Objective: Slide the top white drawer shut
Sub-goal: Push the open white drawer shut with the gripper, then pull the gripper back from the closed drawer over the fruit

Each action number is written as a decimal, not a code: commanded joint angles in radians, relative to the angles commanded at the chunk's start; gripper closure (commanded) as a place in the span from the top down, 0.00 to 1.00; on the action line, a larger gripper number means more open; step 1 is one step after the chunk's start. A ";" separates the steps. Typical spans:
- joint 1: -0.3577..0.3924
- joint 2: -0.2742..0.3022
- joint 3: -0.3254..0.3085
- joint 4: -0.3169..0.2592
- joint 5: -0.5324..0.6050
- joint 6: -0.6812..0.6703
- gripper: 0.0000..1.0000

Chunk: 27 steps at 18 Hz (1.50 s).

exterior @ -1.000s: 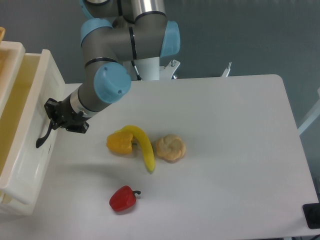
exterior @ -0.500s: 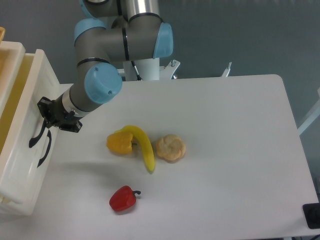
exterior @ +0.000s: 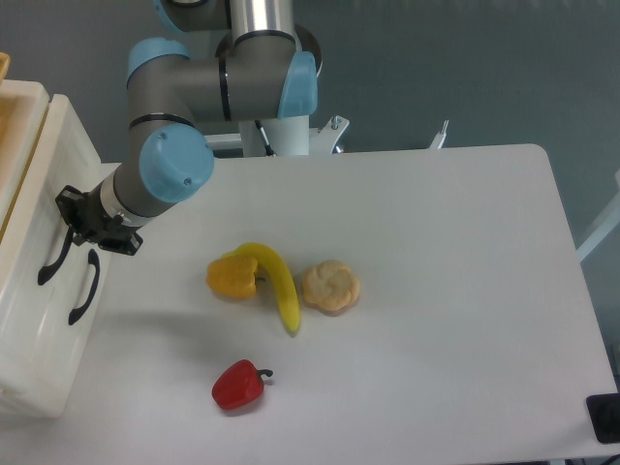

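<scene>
The top white drawer (exterior: 53, 165) stands at the left edge, pushed almost fully into the cabinet, with only a thin yellowish strip of its inside showing. Its black curved handle (exterior: 51, 263) is on the front. My gripper (exterior: 70, 215) is against the drawer front, just above that handle. Its black fingers look closed together and hold nothing. The lower drawer shows its own black handle (exterior: 84, 289) just right of the upper one.
On the white table (exterior: 436, 242) lie a yellow pepper (exterior: 232, 277), a yellow banana (exterior: 278, 284), a round bread roll (exterior: 330, 286) and a red pepper (exterior: 238, 385). My arm (exterior: 174, 165) reaches over the table's left back part.
The top drawer has slid left into the cabinet, from wide open to almost shut. My gripper moved left with its front. The lower drawer's handle has come into view.
</scene>
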 joint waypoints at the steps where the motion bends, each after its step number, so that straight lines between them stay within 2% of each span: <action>1: 0.000 0.002 0.000 0.000 -0.002 -0.002 0.04; 8: -0.002 0.000 0.008 0.000 -0.002 -0.002 0.04; 13: 0.034 0.000 0.018 0.006 0.005 0.011 0.14; 16: 0.084 0.005 0.031 0.005 0.043 0.021 0.29; 21: 0.173 0.003 0.095 0.006 0.081 0.026 0.59; 23: 0.216 0.005 0.110 0.006 0.116 0.026 1.00; 25: 0.256 0.003 0.130 0.008 0.140 0.026 1.00; 27: 0.307 0.000 0.143 0.041 0.164 0.028 1.00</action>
